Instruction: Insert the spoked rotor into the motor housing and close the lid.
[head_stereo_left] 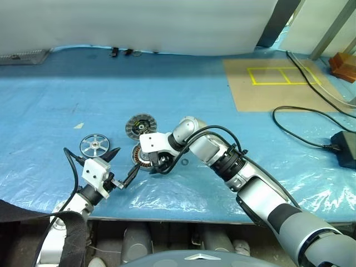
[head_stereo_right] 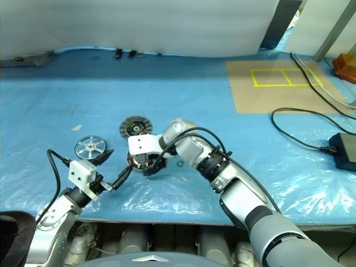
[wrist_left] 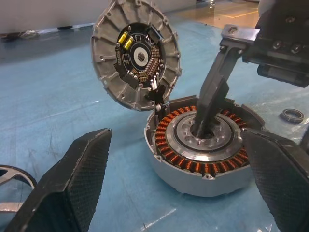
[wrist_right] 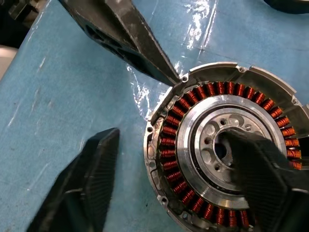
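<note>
No writing is readable; both pincers gape, the right pincer (wrist_right: 164, 179) with one finger in the motor housing (wrist_right: 193, 130).

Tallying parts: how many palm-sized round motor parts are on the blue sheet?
3: the spoked rotor on the left, the lid right of it, the motor housing just in front of the lid. Others may be hidden.

Two head cameras look forward and down over a blue plastic-covered counter (head_stereo_left: 167, 78) from a little way back. Both wrist cameras sit very close, sharing the round silver housing ringed with copper-orange windings (wrist_left: 203, 145), seen from opposite sides.
</note>
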Robot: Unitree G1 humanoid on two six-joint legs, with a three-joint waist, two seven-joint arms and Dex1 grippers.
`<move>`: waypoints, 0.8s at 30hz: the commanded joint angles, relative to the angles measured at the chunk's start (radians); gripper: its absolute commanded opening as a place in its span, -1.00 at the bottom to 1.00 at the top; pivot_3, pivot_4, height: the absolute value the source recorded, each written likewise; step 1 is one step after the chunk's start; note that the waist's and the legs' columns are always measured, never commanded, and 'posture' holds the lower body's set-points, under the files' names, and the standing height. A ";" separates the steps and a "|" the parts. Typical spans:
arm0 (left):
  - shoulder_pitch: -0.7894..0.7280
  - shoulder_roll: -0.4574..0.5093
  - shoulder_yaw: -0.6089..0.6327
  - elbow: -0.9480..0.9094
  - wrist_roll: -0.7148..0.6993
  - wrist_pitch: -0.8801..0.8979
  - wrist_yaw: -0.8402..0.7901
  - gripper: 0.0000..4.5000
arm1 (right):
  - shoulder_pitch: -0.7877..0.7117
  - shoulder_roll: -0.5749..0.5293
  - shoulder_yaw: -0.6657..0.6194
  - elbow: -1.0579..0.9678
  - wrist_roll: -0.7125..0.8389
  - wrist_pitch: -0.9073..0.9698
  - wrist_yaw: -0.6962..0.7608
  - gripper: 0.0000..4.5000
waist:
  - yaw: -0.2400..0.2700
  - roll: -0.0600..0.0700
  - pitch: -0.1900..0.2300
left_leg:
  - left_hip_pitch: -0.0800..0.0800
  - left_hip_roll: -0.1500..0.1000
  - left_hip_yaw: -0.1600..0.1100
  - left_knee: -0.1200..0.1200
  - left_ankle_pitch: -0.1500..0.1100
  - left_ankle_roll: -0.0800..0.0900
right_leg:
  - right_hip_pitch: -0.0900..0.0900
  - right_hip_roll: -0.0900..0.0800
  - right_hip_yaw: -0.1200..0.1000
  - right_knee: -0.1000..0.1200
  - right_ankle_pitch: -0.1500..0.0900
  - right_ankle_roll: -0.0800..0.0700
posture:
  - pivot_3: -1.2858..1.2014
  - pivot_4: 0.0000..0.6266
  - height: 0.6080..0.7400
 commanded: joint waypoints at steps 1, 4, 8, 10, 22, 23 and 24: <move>-0.012 0.010 0.007 -0.013 -0.013 0.000 -0.010 1.00 | -0.044 -0.017 -0.057 -0.098 0.053 0.044 0.005 0.98 | 0.000 0.000 0.000 | -0.001 0.000 0.000 0.000 0.000 0.000 | 0.000 0.000 0.000 0.000 0.000 -0.001 | 0.03 -0.52 1.00; -0.020 0.012 0.004 -0.008 -0.017 0.003 -0.022 1.00 | -0.045 -0.058 -0.093 -0.209 0.105 0.105 0.031 0.98 | 0.001 0.000 0.000 | -0.003 0.000 0.000 0.000 0.000 0.000 | -0.002 0.000 0.000 -0.001 0.001 -0.002 | 0.03 -0.52 1.00; -0.031 0.016 -0.007 -0.006 -0.020 0.013 -0.040 1.00 | 0.019 -0.134 -0.143 -0.357 0.202 0.064 0.061 0.98 | 0.003 0.000 0.000 | -0.003 0.000 0.000 -0.002 0.000 0.000 | -0.002 0.000 0.000 -0.002 0.001 -0.002 | 0.03 -0.52 1.00; -0.035 0.015 -0.012 -0.010 -0.021 0.019 -0.046 1.00 | 0.069 -0.149 -0.197 -0.401 0.265 0.115 0.038 0.98 | 0.004 -0.001 0.000 | -0.003 -0.001 0.001 -0.003 0.000 0.000 | -0.002 0.000 0.000 -0.003 0.001 -0.001 | 0.03 -0.52 1.00; -0.040 0.036 -0.039 -0.030 -0.033 0.065 -0.093 1.00 | 0.408 -0.274 -0.328 -0.326 0.389 -0.101 -0.086 0.98 | 0.002 -0.001 0.000 | -0.002 -0.001 0.001 -0.002 0.000 0.000 | 0.000 0.000 0.000 -0.004 -0.001 0.002 | 0.03 -0.52 1.00; -0.045 0.037 -0.039 -0.030 -0.035 0.069 -0.095 1.00 | 0.423 -0.272 -0.334 -0.309 0.398 -0.105 -0.094 0.98 | 0.001 -0.001 0.000 | -0.002 -0.001 0.001 -0.002 0.000 0.000 | 0.000 0.000 0.000 -0.004 -0.001 0.002 | 0.03 -0.52 1.00; -0.046 0.038 -0.039 -0.030 -0.035 0.071 -0.096 1.00 | 0.434 -0.281 -0.323 -0.288 0.381 -0.140 -0.101 0.98 | 0.000 -0.001 0.000 | -0.002 -0.001 0.001 -0.002 0.000 0.000 | 0.000 0.000 0.000 -0.004 -0.001 0.003 | 0.03 -0.52 1.00</move>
